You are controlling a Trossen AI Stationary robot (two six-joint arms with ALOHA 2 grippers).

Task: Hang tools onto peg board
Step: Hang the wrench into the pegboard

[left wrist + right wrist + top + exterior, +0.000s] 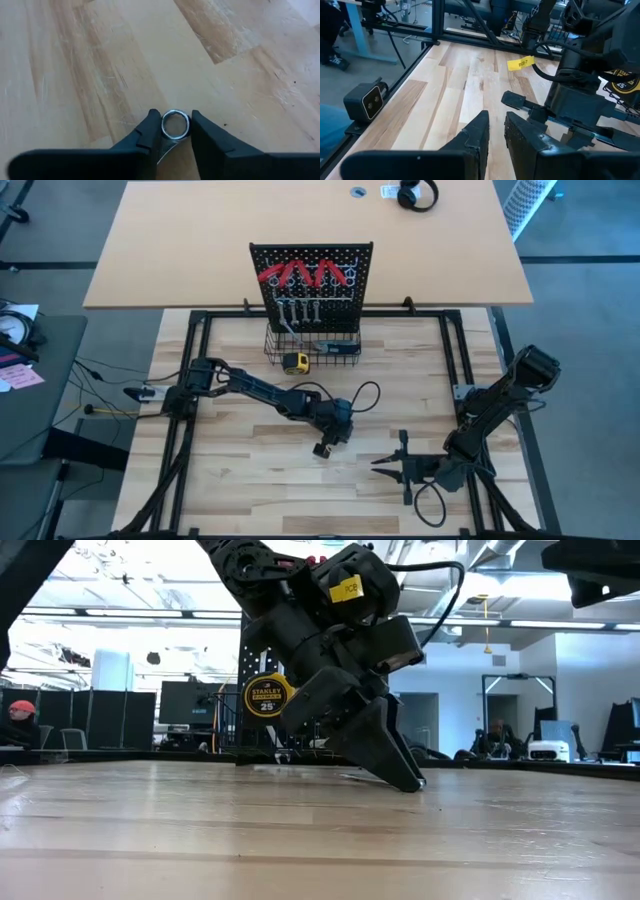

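Observation:
The peg board (311, 280) stands upright at the table's far middle. Red-handled pliers (300, 275) and silver wrenches (300, 310) hang on it, above a black wire basket (312, 345). One silver wrench (175, 123) lies flat on the table near the middle, and my left gripper (325, 448) (176, 125) slants down onto its ring end, fingertips at the tabletop (408, 783). My right gripper (380, 468) (497, 125) waits raised at the near right, its fingers nearly together with nothing between them. My left gripper has the wrench's ring end (175, 114) between its two fingers, one on each side of the ring. The fingers slant down from the table's left and far side and lie along the wrench. Its shaft (164, 149) runs back between them. The wrench lies flat on the table.
A yellow tape measure (295, 362) sits just in front of the basket. A small camera block (367, 100) stands at the table's near edge. A black frame (200, 315) runs round the wooden tabletop. A second table (200, 240) lies behind the board.

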